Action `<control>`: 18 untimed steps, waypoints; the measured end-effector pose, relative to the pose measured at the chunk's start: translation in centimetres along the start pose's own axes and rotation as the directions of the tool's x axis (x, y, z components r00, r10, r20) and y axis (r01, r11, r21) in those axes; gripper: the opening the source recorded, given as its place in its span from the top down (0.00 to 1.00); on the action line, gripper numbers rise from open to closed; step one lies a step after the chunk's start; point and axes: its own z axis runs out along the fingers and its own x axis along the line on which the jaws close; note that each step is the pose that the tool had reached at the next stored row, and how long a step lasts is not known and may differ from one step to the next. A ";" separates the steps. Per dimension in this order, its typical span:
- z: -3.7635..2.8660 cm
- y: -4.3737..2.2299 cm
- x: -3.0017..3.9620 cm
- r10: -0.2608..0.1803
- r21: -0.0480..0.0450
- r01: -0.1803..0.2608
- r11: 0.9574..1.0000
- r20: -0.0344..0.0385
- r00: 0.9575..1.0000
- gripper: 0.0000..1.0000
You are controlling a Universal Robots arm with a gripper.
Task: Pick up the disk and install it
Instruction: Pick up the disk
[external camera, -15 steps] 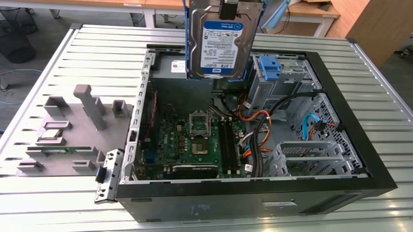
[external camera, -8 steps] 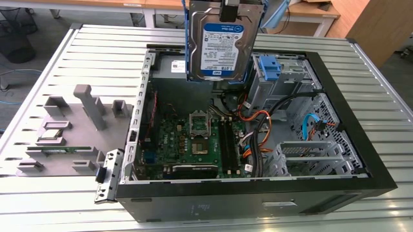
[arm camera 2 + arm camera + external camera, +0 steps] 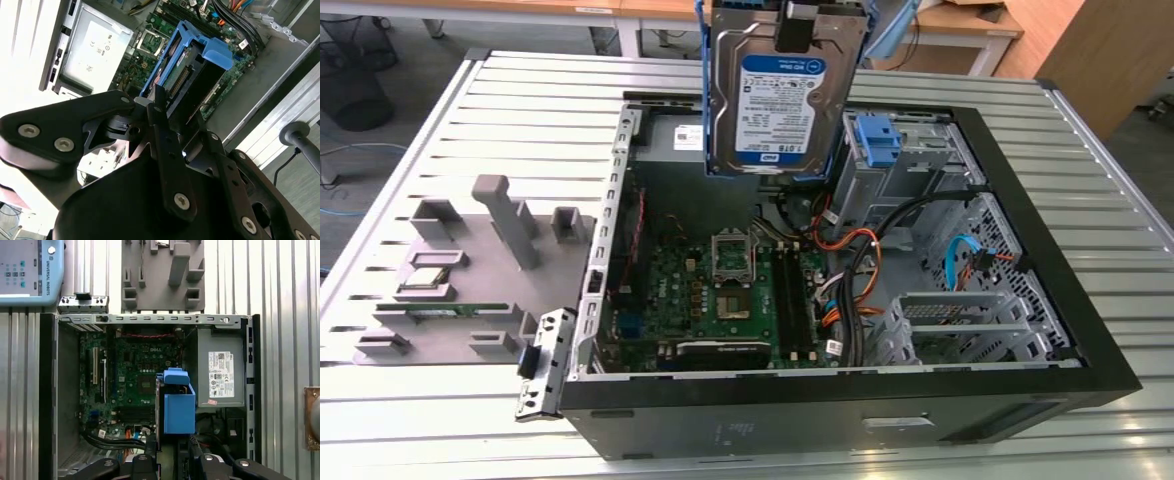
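The disk point(image 3: 781, 95) is a silver hard drive with a white-and-blue label and blue side rails. It hangs upright above the open computer case point(image 3: 854, 405), over the case's far part. My gripper point(image 3: 797, 25) is shut on its top edge. In the second wrist view the black fingers point(image 3: 161, 117) clamp the disk point(image 3: 192, 75) from both sides, with the motherboard beyond it. The first wrist view looks down along the disk point(image 3: 179, 407) edge-on, my gripper point(image 3: 172, 452) at its near end.
Inside the case lie the motherboard point(image 3: 720, 290), orange and black cables point(image 3: 854, 260), a grey power-supply box point(image 3: 220, 372), a bare blue bracket point(image 3: 878, 140) and a metal drive cage point(image 3: 961, 320). A grey parts fixture point(image 3: 480, 260) sits on the slatted table at the exterior view's left.
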 end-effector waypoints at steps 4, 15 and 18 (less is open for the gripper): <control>-0.02 -0.01 0.45 0.000 0.000 0.000 1.000 0.000 1.000 0.65; -0.05 -0.04 1.81 0.000 0.000 0.000 1.000 0.000 1.000 0.65; -0.07 -0.05 2.33 0.000 0.000 0.000 1.000 0.000 1.000 0.65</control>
